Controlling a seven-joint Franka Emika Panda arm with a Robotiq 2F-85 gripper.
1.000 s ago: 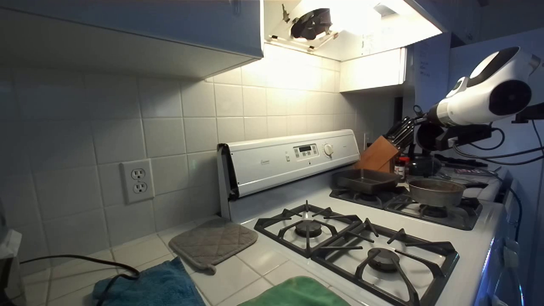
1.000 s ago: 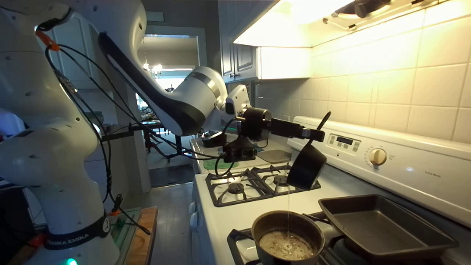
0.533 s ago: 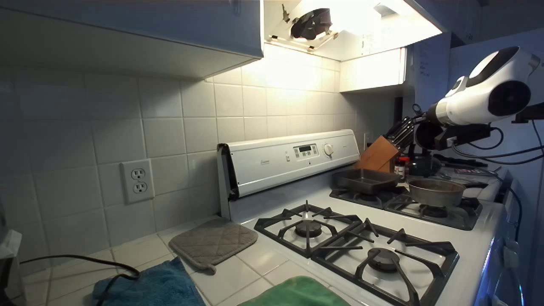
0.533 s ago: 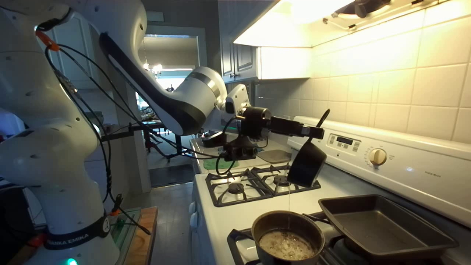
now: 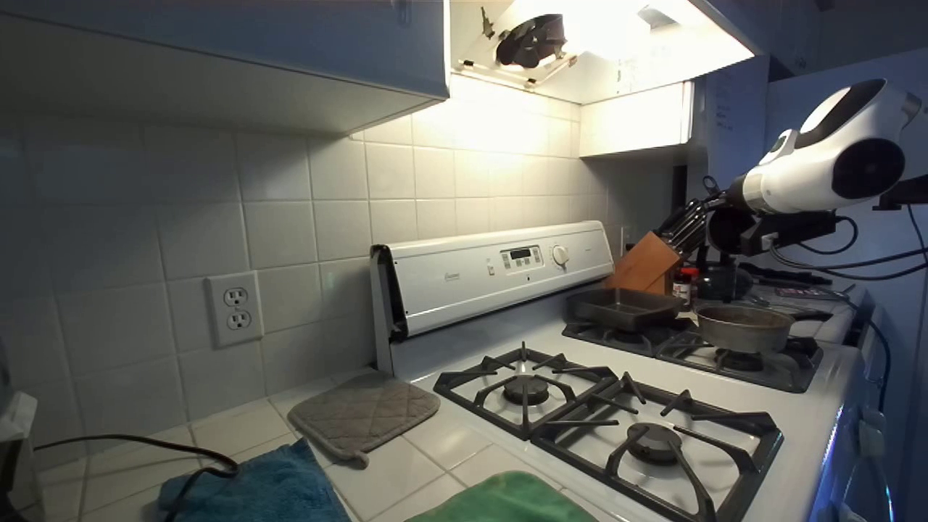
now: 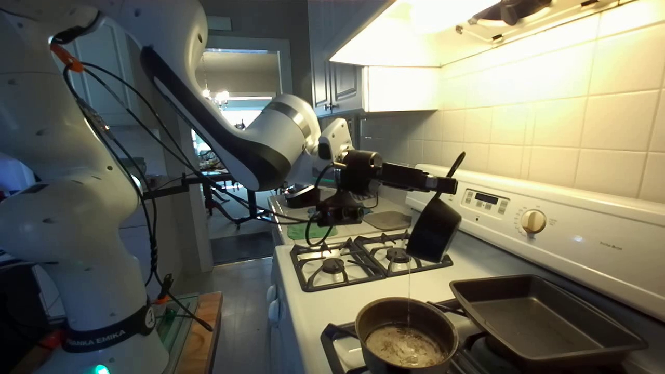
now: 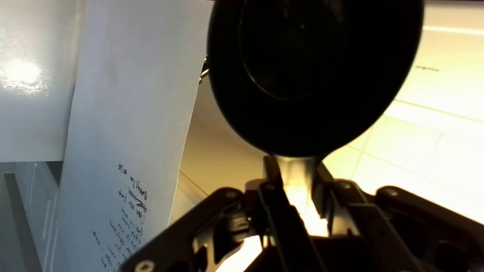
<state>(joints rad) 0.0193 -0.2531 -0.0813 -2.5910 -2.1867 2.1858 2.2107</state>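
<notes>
Pouring | fingers [image 6: 448, 186] are gripping black pan [image 6: 434, 228] above pot [image 6: 382, 316] — liquid [image 6: 409, 309] is trickling in | next likely needing steady tilt

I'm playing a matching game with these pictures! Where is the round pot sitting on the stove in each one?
In an exterior view: the round pot is on the right, below the middle.
In an exterior view: the round pot is at the bottom, right of the middle.
In the wrist view: it isn't there.
All three show the tiled wall.

Blk pan [image 6: 434, 229], tipped, hdl [image 6: 456, 165] up, thin stream [image 6: 409, 285] into rnd pot [image 6: 383, 314]
</notes>
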